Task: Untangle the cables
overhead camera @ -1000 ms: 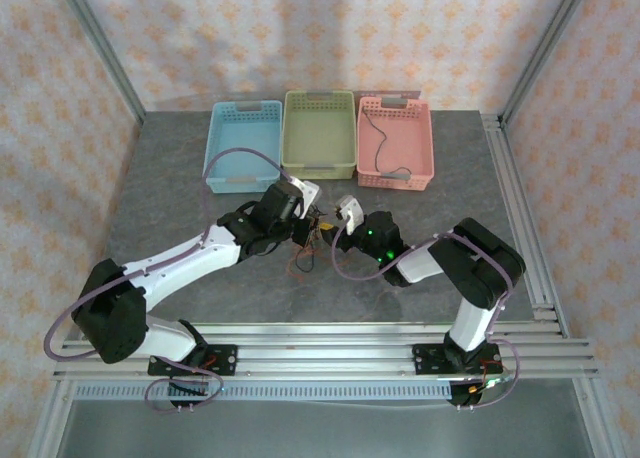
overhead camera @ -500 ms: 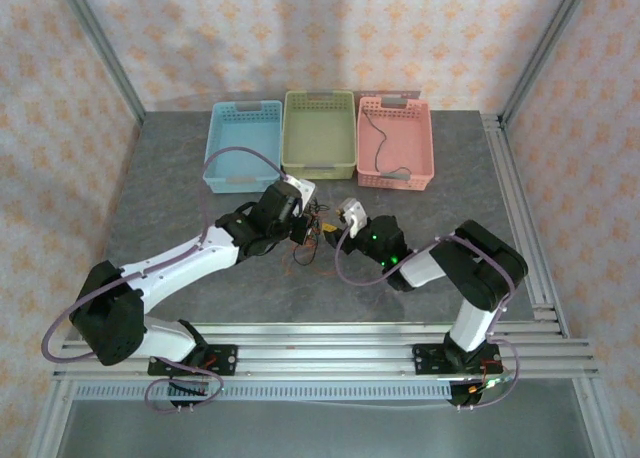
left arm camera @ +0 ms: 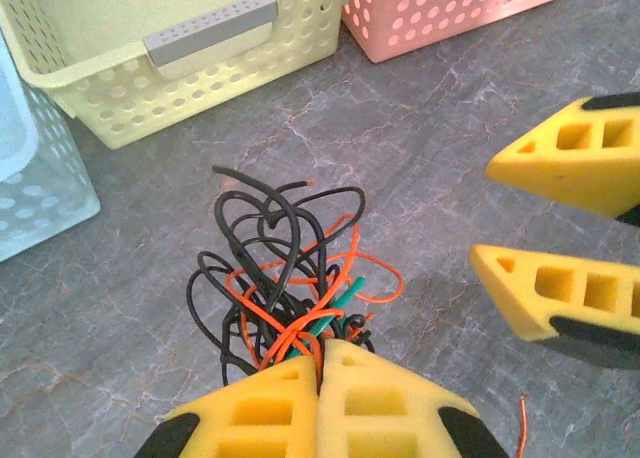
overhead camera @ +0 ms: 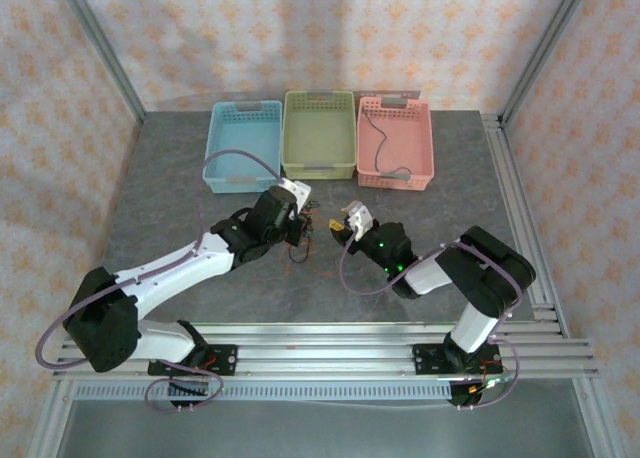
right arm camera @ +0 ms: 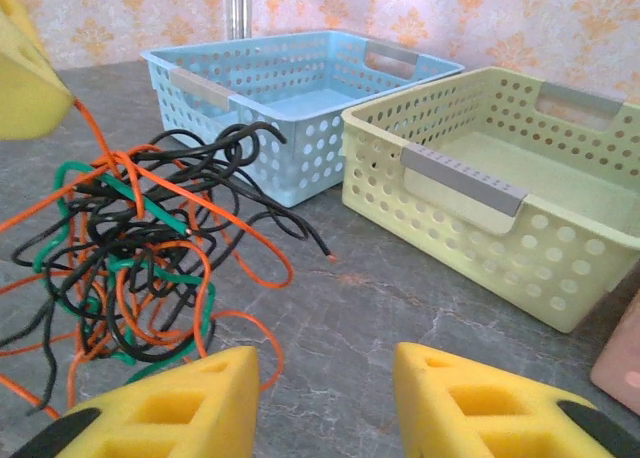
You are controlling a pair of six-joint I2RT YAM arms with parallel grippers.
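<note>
The cables are a tangled bunch of thin black, orange and green wires, and it hangs from my left gripper, which is shut on its near end. In the top view the bunch sits mid-table between my left gripper and right gripper. The right gripper is open with only bare table between its yellow fingers, and the tangle lies just to its left. Its fingers stand apart to the right of the bunch.
Three perforated baskets stand in a row at the back: blue, green and pink. A thin dark wire lies in the pink one. The green basket's wall is close ahead of the right gripper. Metal rails run along the table's right edge.
The right arm has swung its elbow right and lower, its gripper staying beside the bunch. The left gripper has stayed nearly in place, still shut on the tangle.
</note>
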